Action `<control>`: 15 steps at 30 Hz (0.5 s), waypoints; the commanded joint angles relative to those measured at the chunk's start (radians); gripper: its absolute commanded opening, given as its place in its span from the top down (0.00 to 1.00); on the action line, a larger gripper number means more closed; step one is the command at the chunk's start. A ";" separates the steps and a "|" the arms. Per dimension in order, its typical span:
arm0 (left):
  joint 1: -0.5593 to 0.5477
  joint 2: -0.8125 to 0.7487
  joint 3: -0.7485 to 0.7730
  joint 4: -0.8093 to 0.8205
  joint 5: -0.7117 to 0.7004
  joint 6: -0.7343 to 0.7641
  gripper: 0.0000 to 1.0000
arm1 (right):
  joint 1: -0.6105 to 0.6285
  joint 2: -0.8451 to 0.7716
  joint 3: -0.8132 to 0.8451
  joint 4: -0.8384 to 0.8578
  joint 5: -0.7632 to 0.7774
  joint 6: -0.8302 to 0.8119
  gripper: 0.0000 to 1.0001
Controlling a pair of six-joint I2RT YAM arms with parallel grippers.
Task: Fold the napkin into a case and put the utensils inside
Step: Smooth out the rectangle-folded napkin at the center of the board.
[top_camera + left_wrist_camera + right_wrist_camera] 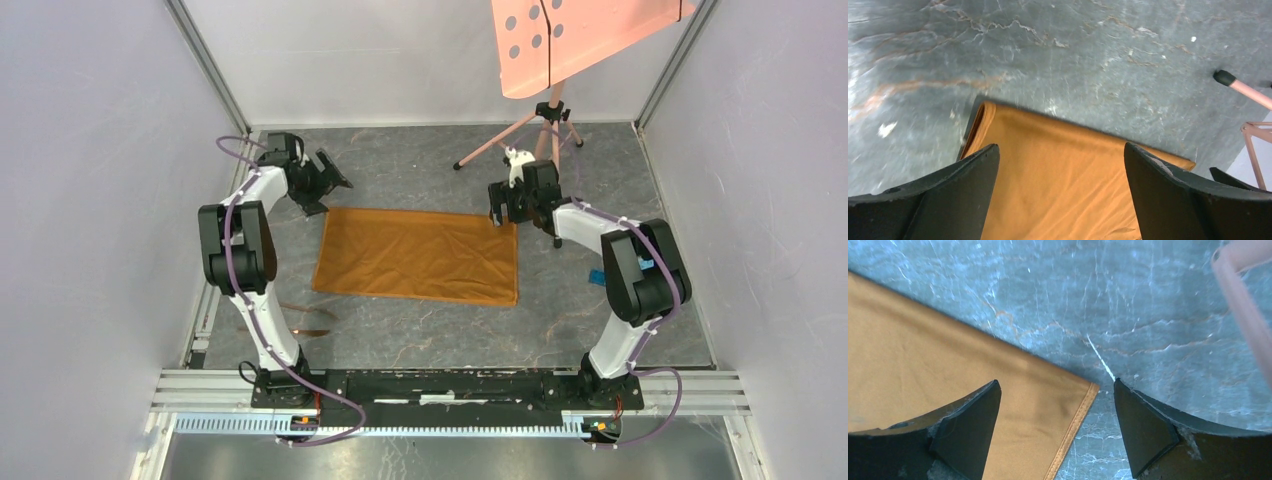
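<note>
The napkin (417,255) lies flat on the desk (420,160) as a wide rectangle between the two arms. It is not yet the narrow case the task asks for. In the left wrist view its far left corner seems to show two stacked layers, so it may already be doubled once. The utensils (308,320) rest well apart from it, on the desk near the left arm's base, outside the cloth.

The left pincer (1060,152) stands wide, holds nothing, and hangs over the napkin's far left corner. The right pincer (1055,385) is also wide and empty, and its fingers straddle the stitched far right corner.

By my reading the step in hand is a fold, with both arms placed to take the far edge. The next move calls for each pincer to come down and pinch its corner, catching every layer there. Both would then carry the edge toward the near side together, so the cloth folds straight and does not skew. The right arm works near the pink tripod (530,130), whose leg needs clearance.
</note>
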 commanded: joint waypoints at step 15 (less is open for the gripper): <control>-0.480 -0.543 -0.327 -0.106 0.050 0.076 0.00 | 0.195 -0.418 -0.312 -0.167 -0.227 0.183 0.15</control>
